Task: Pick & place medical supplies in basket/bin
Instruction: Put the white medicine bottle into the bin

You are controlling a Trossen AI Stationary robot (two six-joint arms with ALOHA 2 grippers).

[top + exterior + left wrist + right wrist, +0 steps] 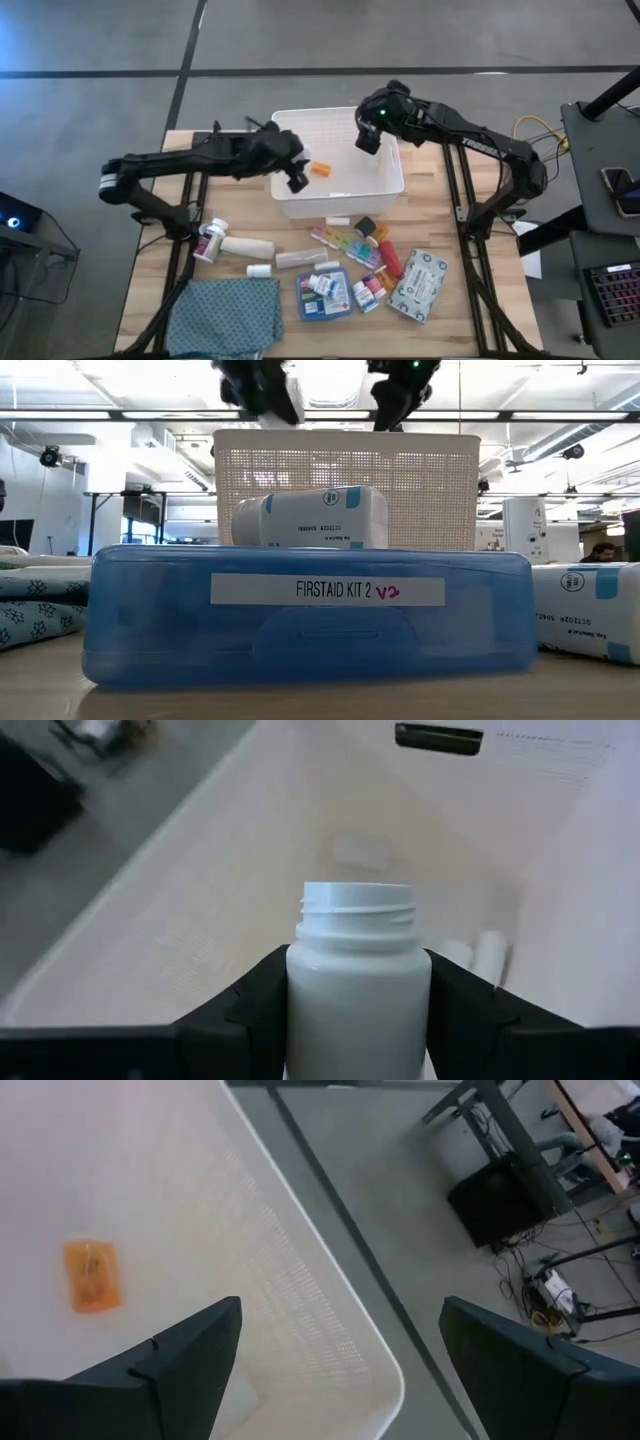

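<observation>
Overhead, left gripper [297, 180] clamping white bottle [357, 982]

Both arms reaching inward, grippers near centre, around 12 o'clock.
Left gripper [297, 181] clamped on a white bottle [357, 982], angled toward 3 o'clock; right gripper [367, 140] spread wide, empty, angled inward.

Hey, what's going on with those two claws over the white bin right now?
Left claw shut on white bottle, above bin. Right claw open, empty, over bin's far rim. Orange container already inside. Nothing blocking.
</observation>
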